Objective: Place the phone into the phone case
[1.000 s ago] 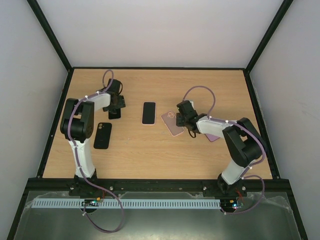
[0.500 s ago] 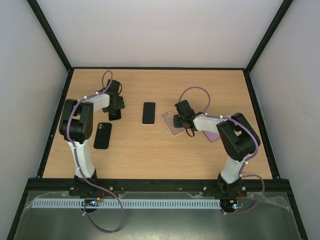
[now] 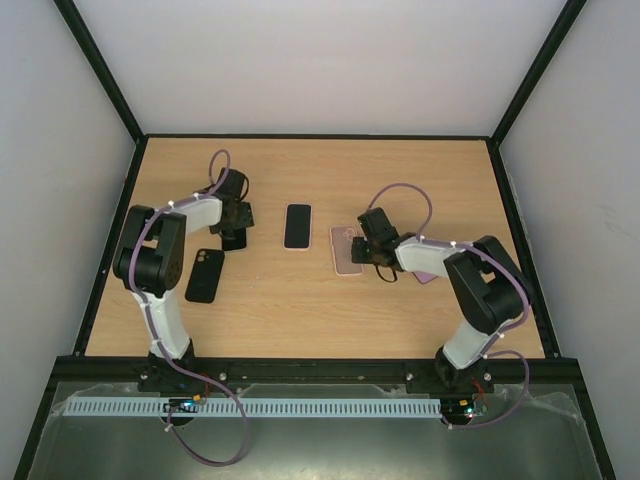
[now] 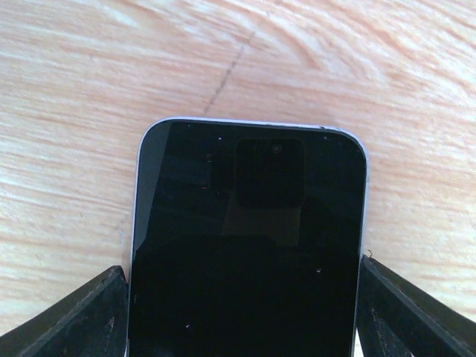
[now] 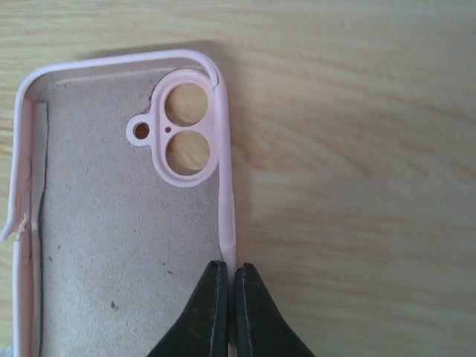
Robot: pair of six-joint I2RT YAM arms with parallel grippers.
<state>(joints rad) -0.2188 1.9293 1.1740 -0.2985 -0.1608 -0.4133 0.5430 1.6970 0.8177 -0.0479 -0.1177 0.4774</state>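
— Where is the phone?
— At 9 o'clock on the worktop, gripped by the left pincer; its lower end is cut off.
— The pink case?
— Pinched by the closed right pincer.

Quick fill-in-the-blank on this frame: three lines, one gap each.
The right gripper is shut on the side wall of the ___ case.
That case's camera cutout has ___ large round holes.
The left gripper straddles the dark phone, lying flat on the ___.
Missing: pink; two; table.
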